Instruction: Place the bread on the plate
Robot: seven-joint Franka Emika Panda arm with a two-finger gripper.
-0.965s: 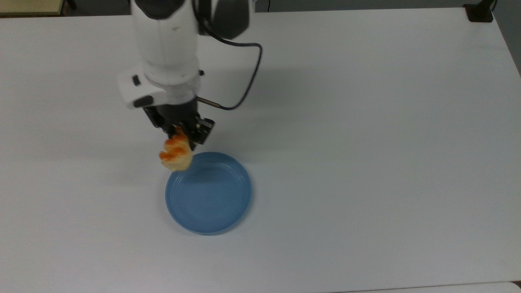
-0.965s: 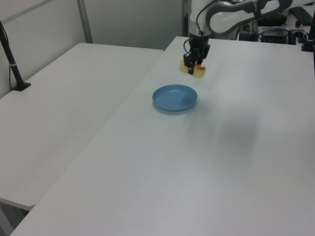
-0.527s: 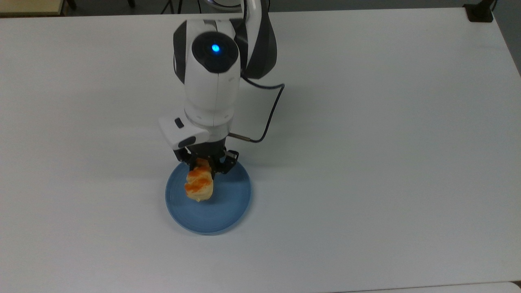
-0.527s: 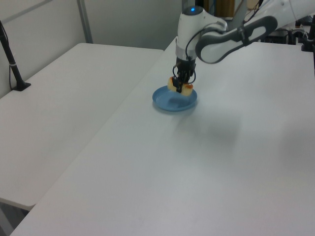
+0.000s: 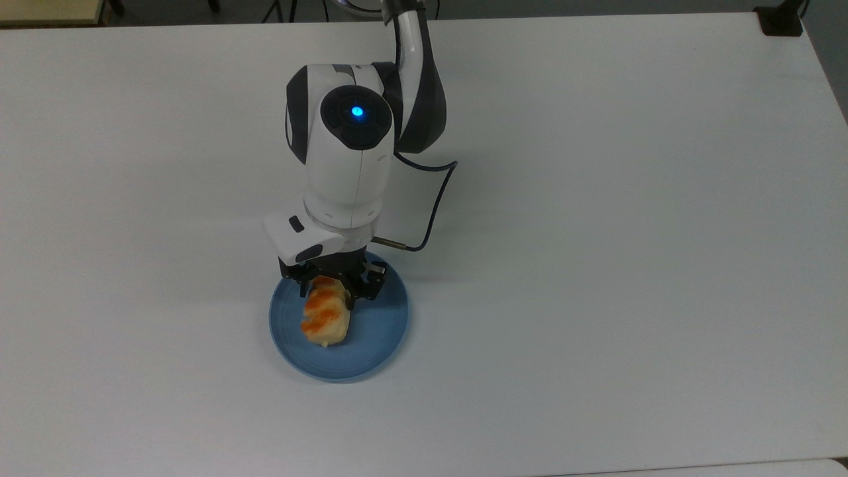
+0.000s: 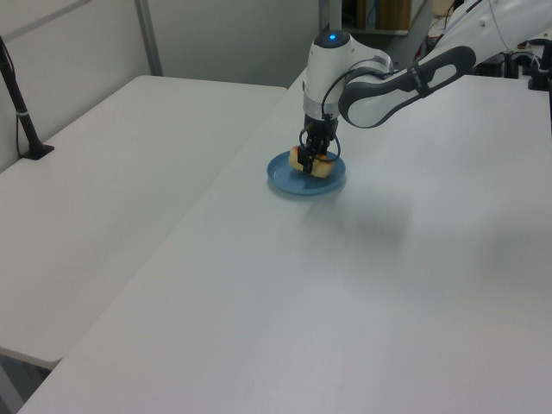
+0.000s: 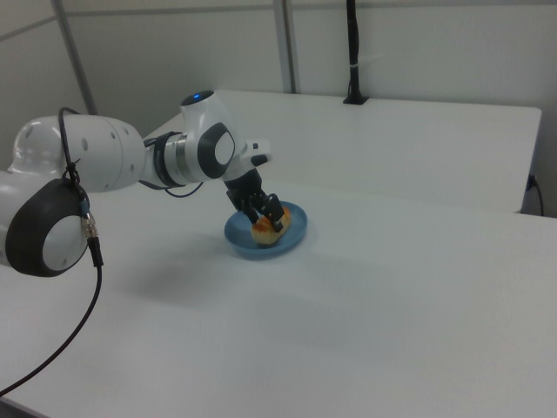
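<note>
The gripper (image 5: 329,289) was opening on the bread (image 5: 326,315), its dark fingers around the middle of the bun, so that the far end reached out over the middle of the plate (image 5: 377,331). Taking the blue plate as the landmark, the bread was inside its rim, toward the top view's left half of the dish, and looked to be touching or just above the plate's floor; the left view showed the bread (image 6: 311,163) low within the plate (image 6: 285,181), though contact could not be told for certain. Holding the bun around its middle probably kept the fingers clear of the raised rim while the body came down onto the flat centre. The Panda's wrist stood almost straight above the plate's far edge, a posture suited to a plain vertical set-down. The placing seemed nearly done: the rest of the release and withdrawal remained. The white table (image 5: 629,232) around the plate carried nothing else nearby.
</note>
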